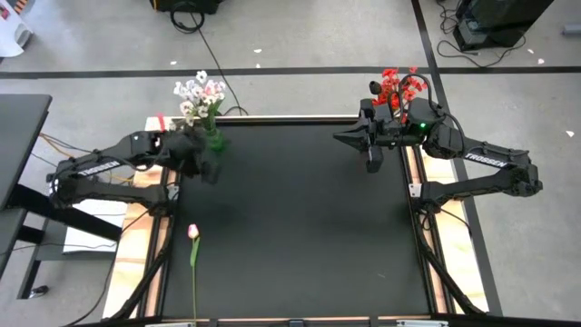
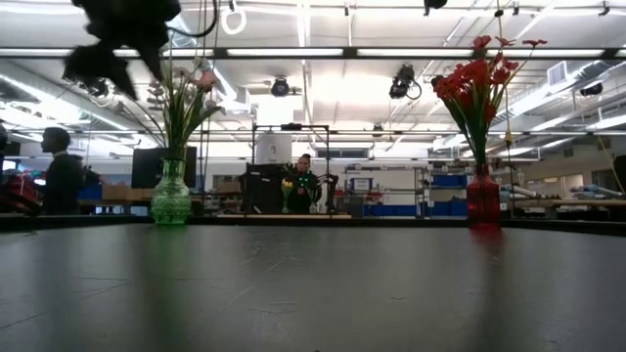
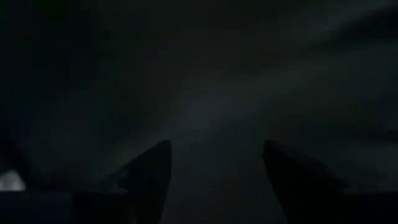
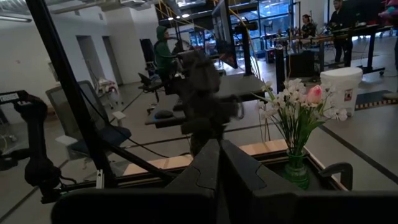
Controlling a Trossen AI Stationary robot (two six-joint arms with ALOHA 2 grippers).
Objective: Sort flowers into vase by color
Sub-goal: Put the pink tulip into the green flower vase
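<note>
White bunch sits in green vase (image 1: 212, 140), reds in red vase (image 2: 483, 200). One pink bud (image 1: 192, 232) left on worktop (image 1: 300, 218). Left claw (image 1: 211, 169) spread and empty by green vase; right claw (image 1: 372, 156) clenched, empty.

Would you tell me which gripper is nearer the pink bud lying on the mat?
Left. The left gripper hovers beside the green vase, up-mat from the bud; the right gripper is across the mat.

Dark arms (image 1: 100, 168), white TROSSEN lettering, green light near wrist.

Two vases with flowers stand at the worktop's (image 1: 300, 227) far corners, left (image 1: 212, 141) and right (image 2: 483, 198), while one loose flower (image 1: 193, 245) lies near the front-left edge.
</note>
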